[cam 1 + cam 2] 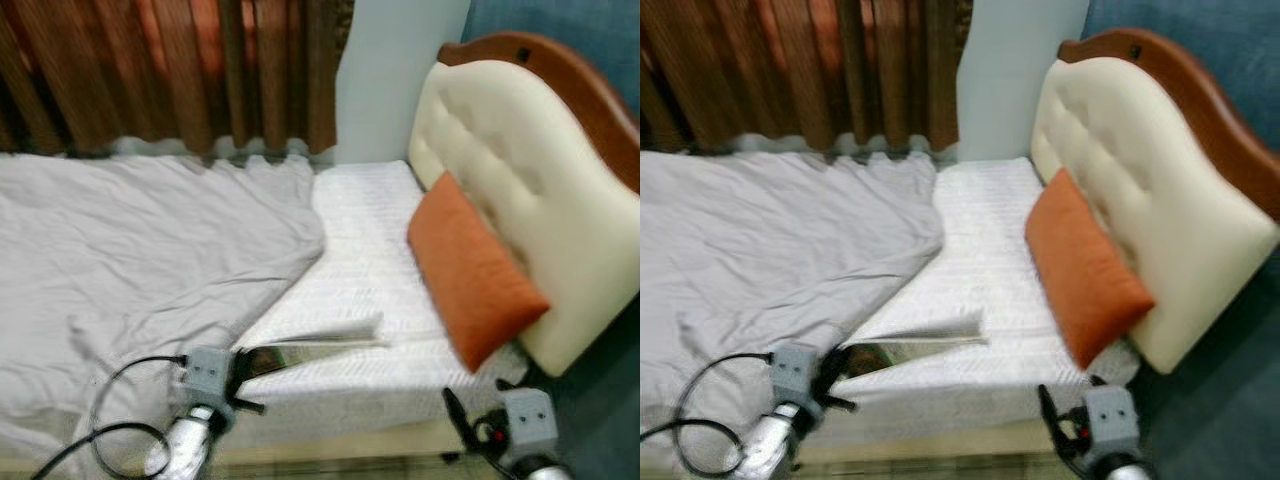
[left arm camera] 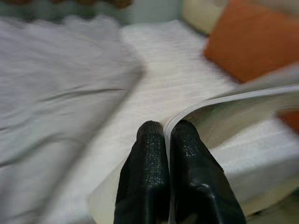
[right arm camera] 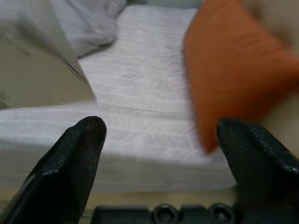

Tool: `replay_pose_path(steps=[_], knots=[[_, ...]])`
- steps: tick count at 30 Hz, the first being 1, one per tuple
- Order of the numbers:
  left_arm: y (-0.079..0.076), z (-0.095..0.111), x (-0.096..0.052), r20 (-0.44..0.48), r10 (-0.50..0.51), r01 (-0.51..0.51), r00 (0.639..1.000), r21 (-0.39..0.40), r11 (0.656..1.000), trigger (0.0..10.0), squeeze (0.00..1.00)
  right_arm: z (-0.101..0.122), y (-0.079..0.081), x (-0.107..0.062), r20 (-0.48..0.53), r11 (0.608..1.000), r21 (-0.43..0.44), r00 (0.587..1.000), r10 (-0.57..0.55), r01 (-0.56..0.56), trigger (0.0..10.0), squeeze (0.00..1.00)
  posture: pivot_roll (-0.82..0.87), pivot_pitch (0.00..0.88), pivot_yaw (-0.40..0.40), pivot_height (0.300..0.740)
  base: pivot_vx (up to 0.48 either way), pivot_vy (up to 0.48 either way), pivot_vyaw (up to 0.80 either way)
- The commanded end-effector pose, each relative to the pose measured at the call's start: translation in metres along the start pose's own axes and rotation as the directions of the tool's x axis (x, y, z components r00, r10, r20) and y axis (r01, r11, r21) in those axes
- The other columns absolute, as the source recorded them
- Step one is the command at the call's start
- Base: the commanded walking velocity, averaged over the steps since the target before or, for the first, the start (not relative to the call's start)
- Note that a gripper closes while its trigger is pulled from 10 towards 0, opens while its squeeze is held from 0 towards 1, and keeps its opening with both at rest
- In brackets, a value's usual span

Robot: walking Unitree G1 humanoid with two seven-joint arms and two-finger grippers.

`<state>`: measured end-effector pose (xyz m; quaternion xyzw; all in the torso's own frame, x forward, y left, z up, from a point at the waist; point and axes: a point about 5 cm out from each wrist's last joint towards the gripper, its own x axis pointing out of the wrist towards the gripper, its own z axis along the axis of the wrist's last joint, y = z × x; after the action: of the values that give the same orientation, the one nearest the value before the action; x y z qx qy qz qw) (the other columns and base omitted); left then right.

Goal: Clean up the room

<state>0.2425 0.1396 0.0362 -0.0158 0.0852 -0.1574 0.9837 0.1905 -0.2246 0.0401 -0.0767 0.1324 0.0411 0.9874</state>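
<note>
Bed [image 1: 360, 240], magazine [image 1: 320, 350] lengthwise toward pillow [image 1: 470, 270]

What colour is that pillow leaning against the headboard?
Orange; the pillow shows best in the left eye view.

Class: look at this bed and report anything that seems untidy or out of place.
The grey blanket lies rumpled and pulled back, baring the white mattress. A magazine is held above the mattress, pinched in the left gripper. The orange pillow leans tilted on the headboard.
</note>
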Motion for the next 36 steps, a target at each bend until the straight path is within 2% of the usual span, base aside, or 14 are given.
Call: replay_pose_path(steps=[1,2,4,5,6,9,13,17,18,20,24,25,32,36], knots=[[-0.014,0.03,0.015,0.147,-0.094,0.077,0.985,0.119,0.99,10.0,0.0,0.018,0.004,0.021,0.065,0.998,-0.022,0.997,0.052,-0.05,10.0,0.0,-0.08,0.0,-0.088,0.74,0.296,-0.375,0.0],[-0.014,0.03,0.015,0.147,-0.094,0.077,0.985,0.119,0.99,10.0,0.0,0.018,0.004,0.021,0.065,0.998,-0.022,0.997,0.052,-0.05,10.0,0.0,-0.08,0.0,-0.088,0.74,0.296,-0.375,0.0],[-0.02,0.04,0.016,0.187,-0.135,0.1,0.973,0.186,0.977,10.0,0.0,0.024,0.003,0.028,0.085,0.999,-0.019,0.995,0.048,-0.046,10.0,0.0,-0.07,0.0,-0.09,0.74,0.296,-0.375,0.0],[-0.02,0.04,0.016,0.187,-0.135,0.1,0.973,0.186,0.977,10.0,0.0,0.024,0.003,0.028,0.085,0.999,-0.019,0.995,0.048,-0.046,10.0,0.0,-0.07,0.0,-0.09,0.74,0.296,-0.375,0.0],[-0.023,0.047,0.014,0.213,-0.168,0.114,0.963,0.243,0.963,10.0,0.0,0.027,0.004,0.03,0.099,0.999,-0.014,0.994,0.046,-0.045,10.0,0.0,-0.06,0.0,-0.087,0.74,0.296,-0.375,0.0],[-0.025,0.052,0.012,0.214,-0.197,0.131,0.957,0.288,0.949,10.0,0.0,0.029,0.008,0.032,0.106,0.999,-0.008,0.993,0.053,-0.053,10.0,0.0,-0.06,0.0,-0.084,0.74,0.315,-0.359,0.0],[-0.01,0.052,0.018,0.202,-0.131,0.09,0.971,0.198,0.976,10.0,0.0,0.031,0.013,0.035,0.113,0.998,-0.012,0.991,0.067,-0.066,10.0,0.0,-0.06,0.0,-0.069,0.74,0.34,-0.335,0.0],[-0.001,0.05,0.024,0.178,-0.101,0.072,0.979,0.158,0.985,10.0,0.0,0.033,0.014,0.037,0.124,0.998,-0.019,0.99,0.069,-0.067,10.0,0.0,-0.07,0.0,-0.053,0.74,0.367,-0.305,0.0],[0.012,0.048,0.029,0.146,-0.065,0.05,0.987,0.102,0.994,10.0,0.0,0.037,0.014,0.039,0.138,0.998,-0.024,0.988,0.064,-0.061,10.0,0.0,-0.08,0.012,-0.037,0.74,0.431,0.0,0.0],[0.024,0.047,0.032,0.122,-0.037,0.028,0.992,0.071,0.997,10.0,0.0,0.038,0.014,0.039,0.145,0.998,-0.024,0.988,0.056,-0.053,10.0,0.0,-0.08,0.016,-0.033,0.74,0.405,0.167,0.0],[0.036,0.049,0.033,0.11,-0.007,-0.003,0.994,0.095,0.995,10.0,0.0,0.037,0.012,0.037,0.142,0.999,-0.026,0.989,0.048,-0.044,10.0,0.0,-0.09,0.027,-0.025,0.74,0.086,0.441,0.0],[0.042,0.05,0.034,0.101,0.004,-0.019,0.995,0.141,0.99,10.0,0.0,0.035,0.011,0.035,0.136,0.999,-0.027,0.99,0.044,-0.041,10.0,0.0,-0.1,0.033,-0.015,0.74,0.0,0.0,0.0],[0.036,0.056,0.045,0.098,-0.033,0.018,0.995,0.15,0.988,10.0,0.0,0.033,0.012,0.031,0.133,0.999,-0.022,0.991,0.03,-0.027,10.0,0.0,-0.12,0.041,0.002,0.74,0.0,0.0,0.0],[0.03,0.057,0.05,0.097,-0.063,0.049,0.993,0.144,0.988,10.0,0.0,0.029,0.013,0.026,0.125,1.0,-0.011,0.992,0.028,-0.027,10.0,0.0,-0.13,0.05,0.01,0.74,0.389,0.0,0.0]])
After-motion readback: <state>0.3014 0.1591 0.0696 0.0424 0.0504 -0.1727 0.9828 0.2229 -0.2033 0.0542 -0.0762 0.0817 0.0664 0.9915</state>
